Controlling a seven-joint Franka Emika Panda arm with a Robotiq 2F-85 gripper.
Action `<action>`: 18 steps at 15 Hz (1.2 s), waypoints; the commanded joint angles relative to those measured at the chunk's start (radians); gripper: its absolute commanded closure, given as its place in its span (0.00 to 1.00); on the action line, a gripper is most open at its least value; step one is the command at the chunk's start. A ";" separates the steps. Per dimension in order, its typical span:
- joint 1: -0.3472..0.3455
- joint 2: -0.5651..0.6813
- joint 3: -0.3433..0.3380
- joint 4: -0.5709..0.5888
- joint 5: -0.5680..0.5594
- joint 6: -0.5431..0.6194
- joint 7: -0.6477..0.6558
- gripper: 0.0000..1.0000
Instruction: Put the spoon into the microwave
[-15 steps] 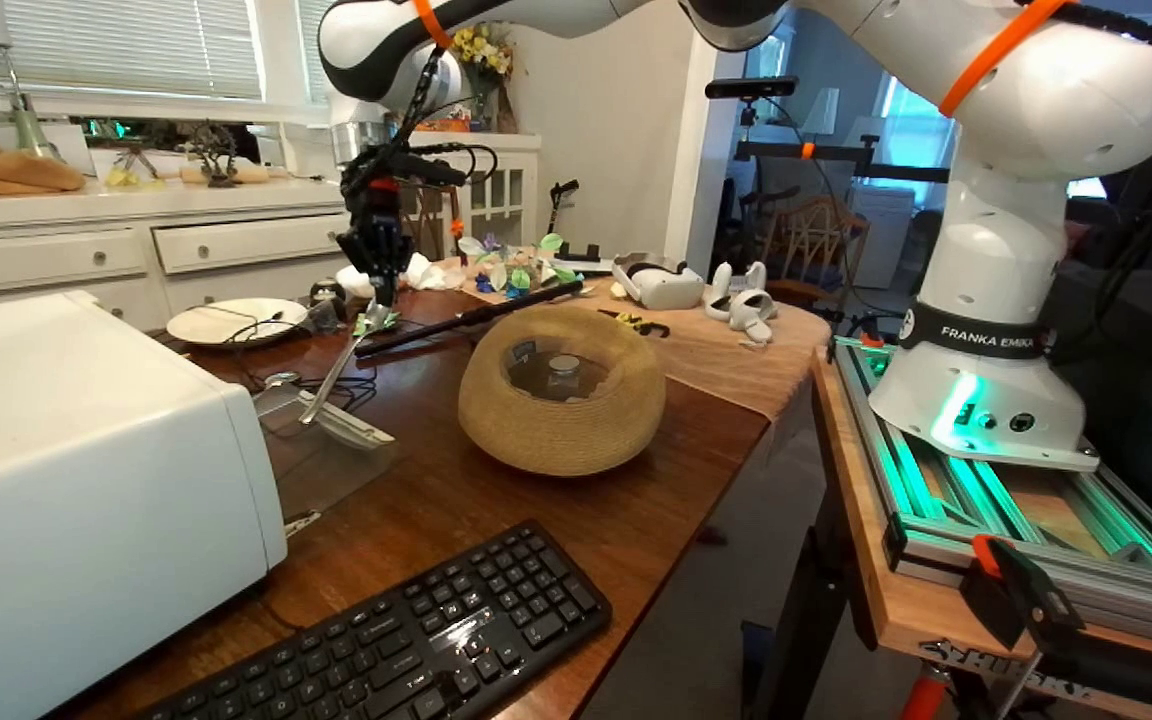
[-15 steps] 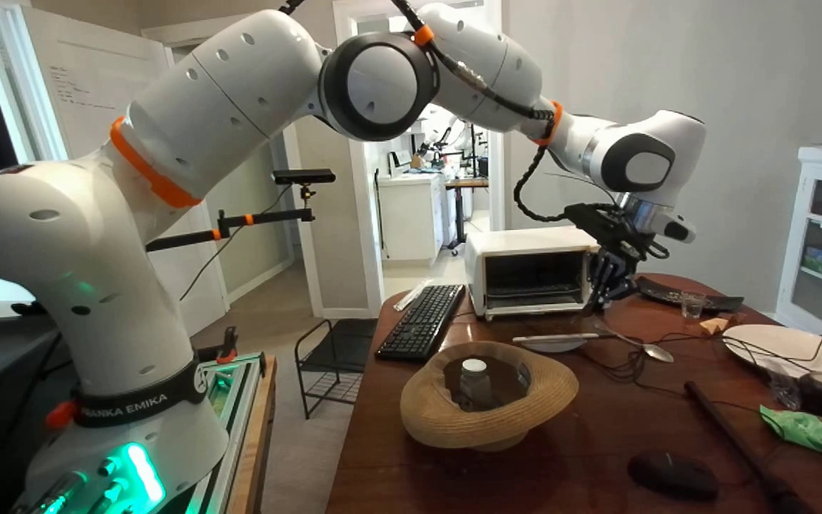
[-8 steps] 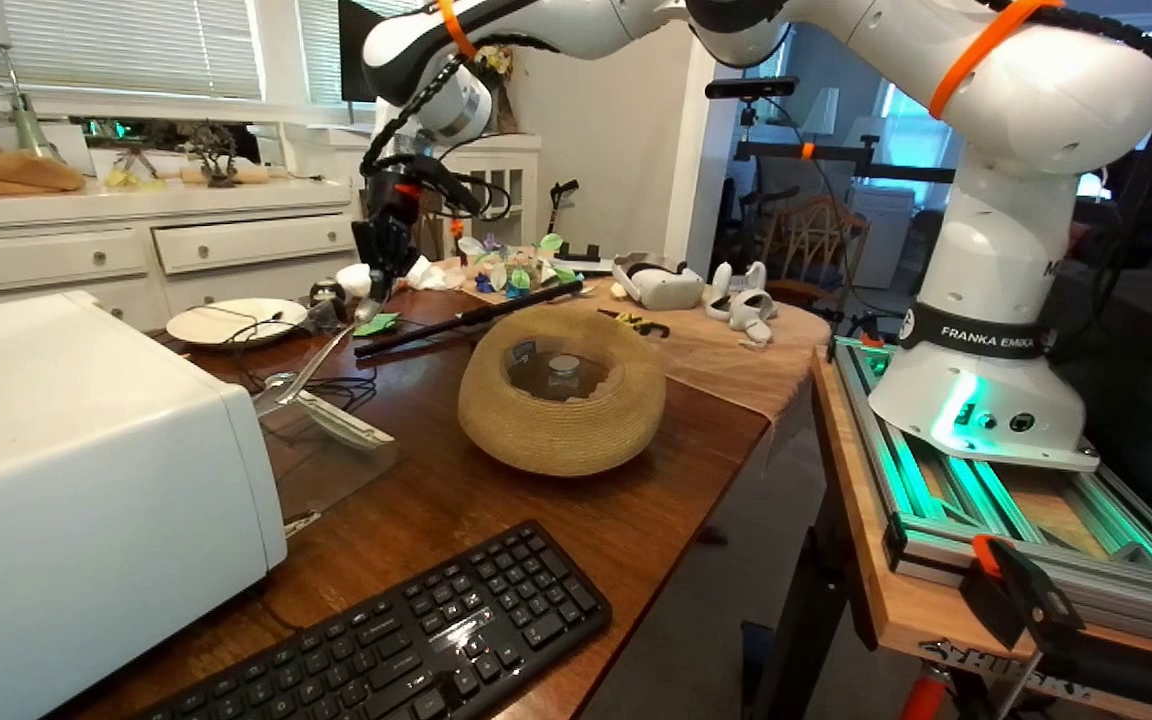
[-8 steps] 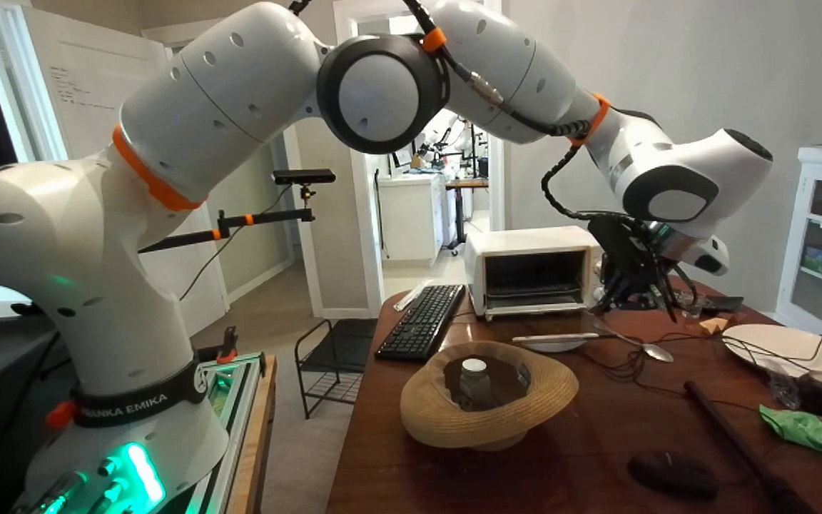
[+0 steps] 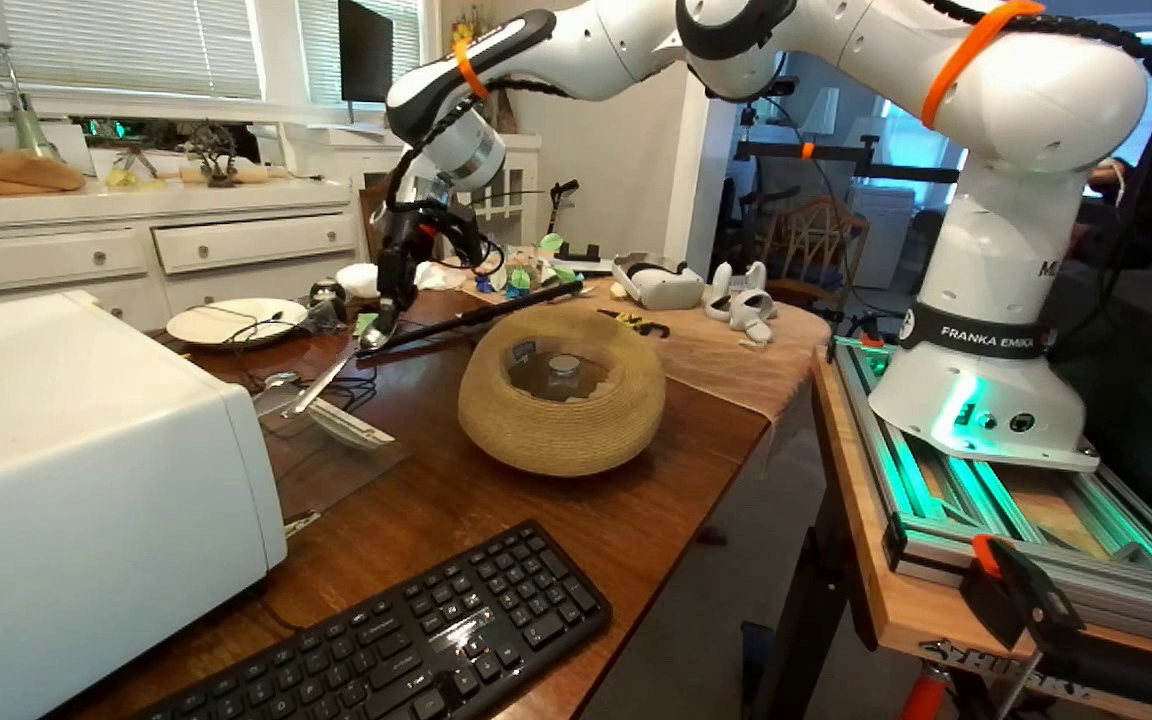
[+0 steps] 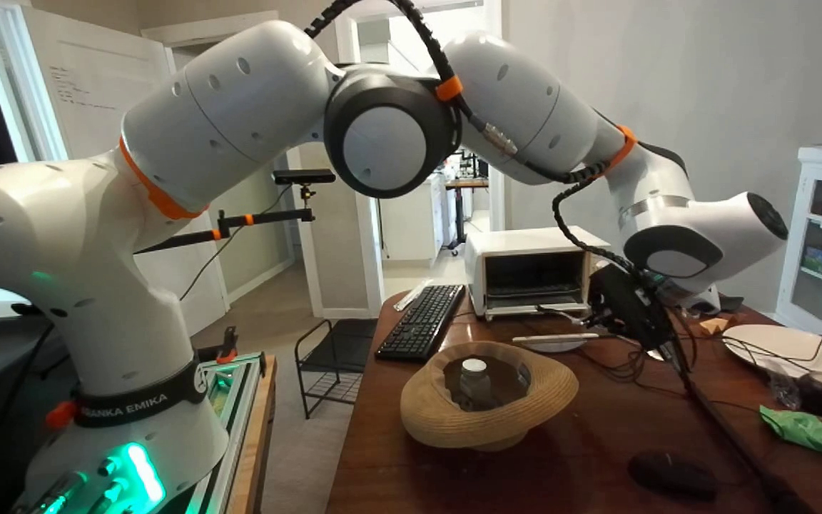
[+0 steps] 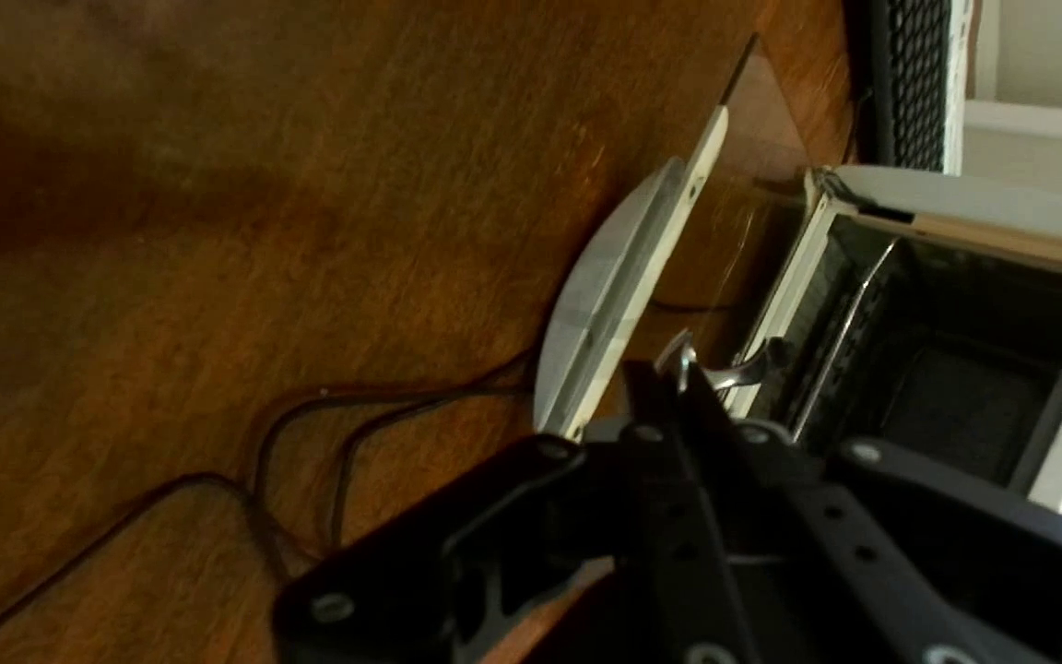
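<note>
1. Pale walls (image 6: 732, 86) back a glossy wooden table (image 6: 561, 478), where a white microwave (image 6: 532, 243) sits beside a black keyboard (image 6: 422, 321).
2. The microwave's glass door (image 7: 761, 138) is folded down, baring a dark cavity crossed by a metal rack bar (image 7: 846, 332).
3. Before the microwave's mouth, a robot gripper (image 7: 674, 387) has its fingers nearly together, a metal spoon (image 5: 328, 374) pinched at the tips, outside the cavity.
4. Another spoon (image 5: 282, 379) lies on the table just past the microwave's lowered door.
5. Out from the microwave's front, an upturned straw hat (image 6: 489, 428) holds a white-lidded jar (image 6: 475, 387).
6. Well apart from the microwave, a white plate (image 5: 198, 322) has a dark cord (image 6: 819, 350) across it.
</note>
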 commanded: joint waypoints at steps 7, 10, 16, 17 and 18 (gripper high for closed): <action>0.040 0.153 0.036 0.211 -0.008 -0.318 -0.323 0.98; 0.084 0.190 0.034 0.308 -0.008 -0.396 -0.332 0.98; 0.160 0.243 0.011 0.447 -0.013 -0.398 -0.213 0.98; 0.131 0.192 0.029 0.355 -0.002 -0.369 -0.266 0.93; 0.140 0.200 0.023 0.369 -0.003 -0.369 -0.251 0.93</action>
